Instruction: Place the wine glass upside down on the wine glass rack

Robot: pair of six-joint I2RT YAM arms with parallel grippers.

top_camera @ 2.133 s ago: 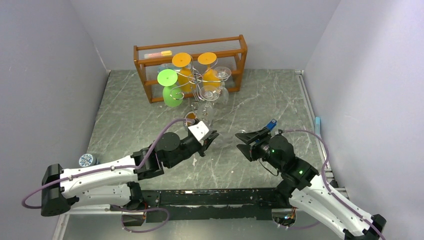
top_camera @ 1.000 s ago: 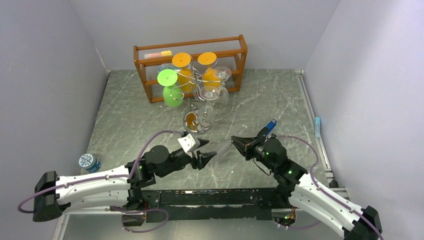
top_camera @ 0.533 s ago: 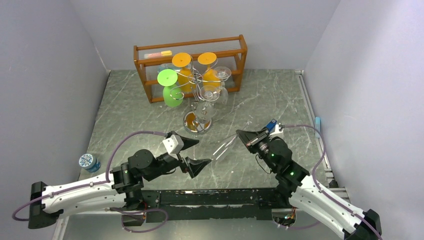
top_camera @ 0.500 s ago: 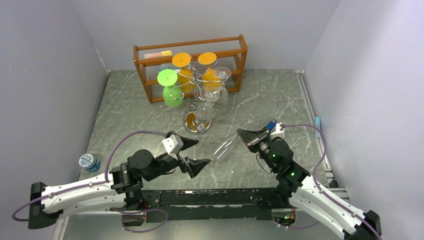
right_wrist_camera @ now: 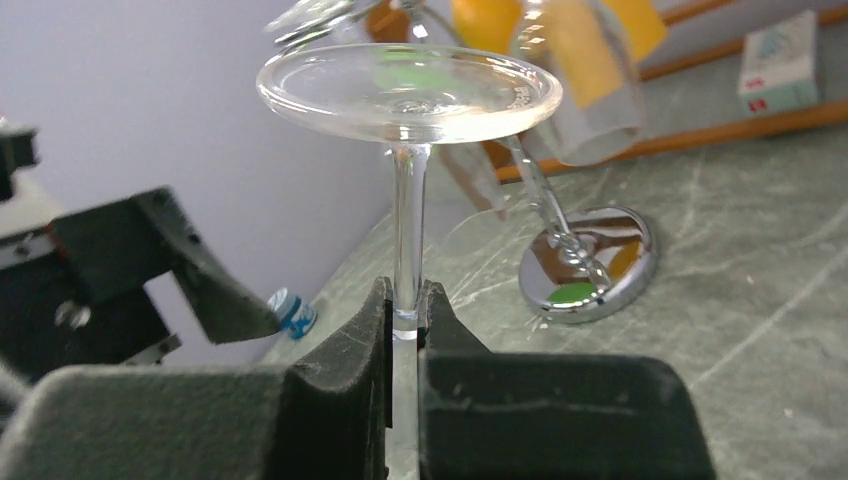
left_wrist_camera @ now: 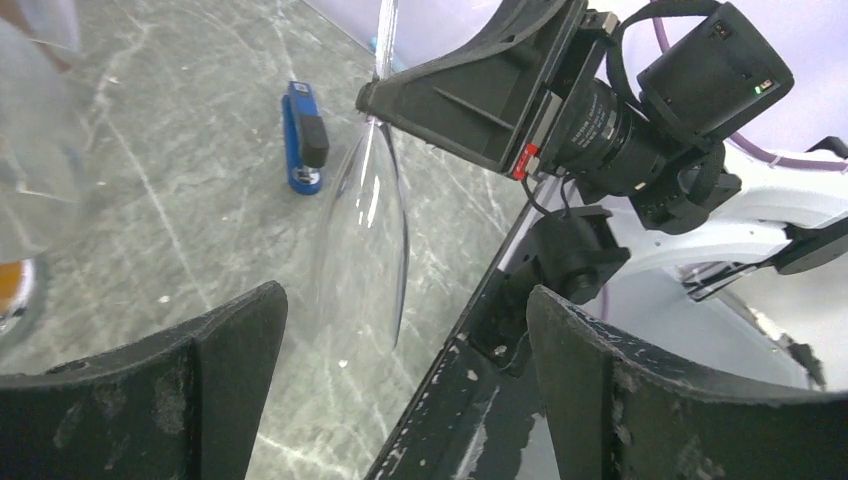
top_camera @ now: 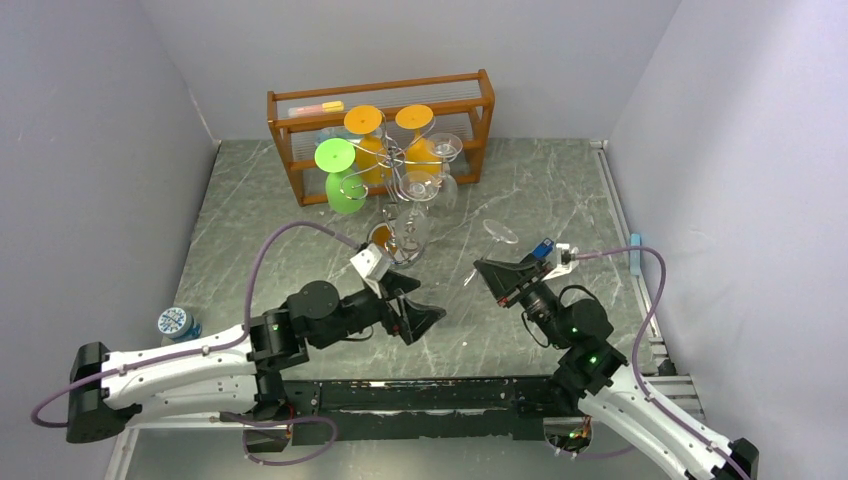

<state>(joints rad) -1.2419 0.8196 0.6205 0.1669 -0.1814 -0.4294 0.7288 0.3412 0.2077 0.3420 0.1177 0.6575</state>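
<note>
Clamping the right gripper (right_wrist_camera: pixel 405 325) on the stem of the wine glass (right_wrist_camera: pixel 408 92), now turned foot uppermost, above the table (top_camera: pixel 560 190) and short of the wine glass rack (right_wrist_camera: pixel 588 262). Holding the left gripper (top_camera: pixel 415 315) spread and empty since the handover, leaving only the hanging. Finding no legible writing.

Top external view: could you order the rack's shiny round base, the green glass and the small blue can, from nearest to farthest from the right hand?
Measured from the right hand, which is shut on the wine glass:
1. Rack base: to the hand's left, mid-table.
2. Green glass: farther back and left.
3. Blue can: at the table's far left edge.
</note>
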